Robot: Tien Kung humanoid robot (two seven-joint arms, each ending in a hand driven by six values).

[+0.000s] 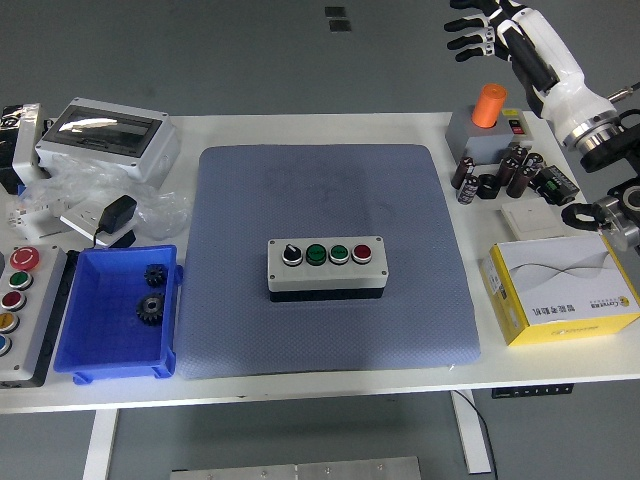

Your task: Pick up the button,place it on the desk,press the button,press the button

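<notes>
A grey button box (326,265) with a black selector knob, two green buttons and a red button lies in the middle of the blue-grey mat (330,200). My right hand (476,27) is raised at the top right, beyond the table's far edge, fingers spread and empty. It is far from the button box. A grey box with an orange button (488,104) stands at the back right, below the hand. My left arm is out of view.
A yellow and white carton (562,291) lies at the right. Black capacitors (510,172) stand behind it. A blue bin (105,340) with two gears sits at the left, next to a button panel (20,310). A grey enclosure (105,138) is back left.
</notes>
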